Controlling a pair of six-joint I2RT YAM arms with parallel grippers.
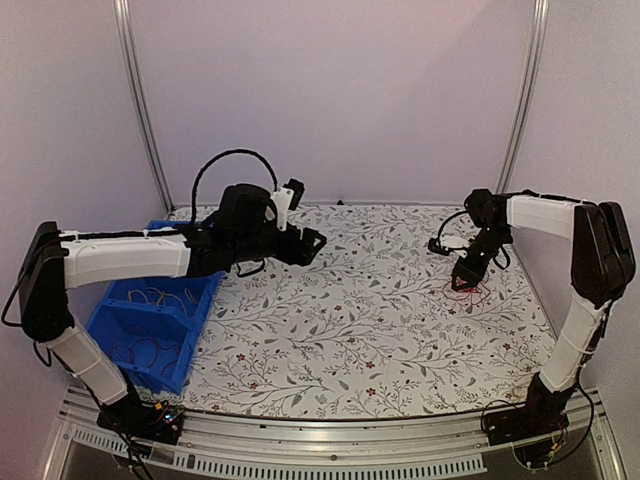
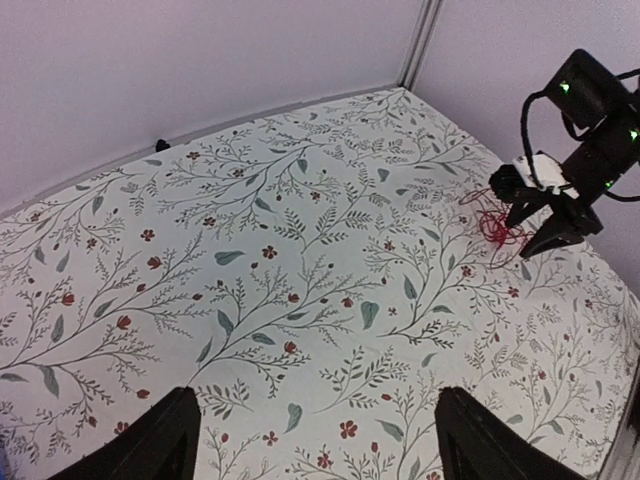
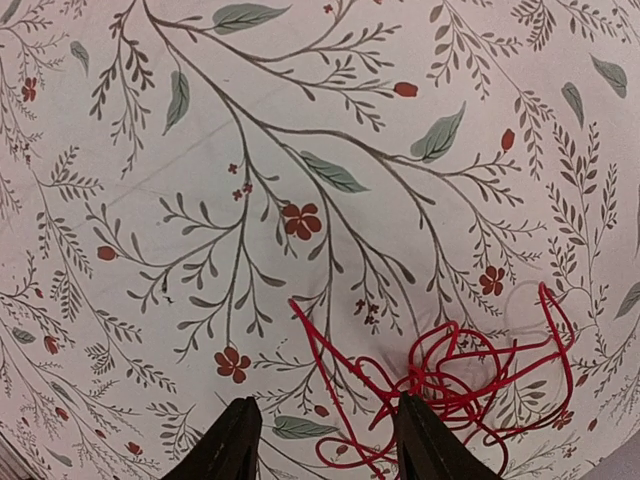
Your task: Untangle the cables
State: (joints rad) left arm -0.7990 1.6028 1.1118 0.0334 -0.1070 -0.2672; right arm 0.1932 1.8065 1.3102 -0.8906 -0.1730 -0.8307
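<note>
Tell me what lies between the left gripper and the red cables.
Only bare floral tablecloth; the left wrist view shows nothing between the left gripper and the red cables.

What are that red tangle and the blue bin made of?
The red tangle looks like thin plastic-coated wire: smooth, even colour, springy loops. The blue bin seems to be moulded hard plastic: stiff straight walls, uniform colour.
</note>
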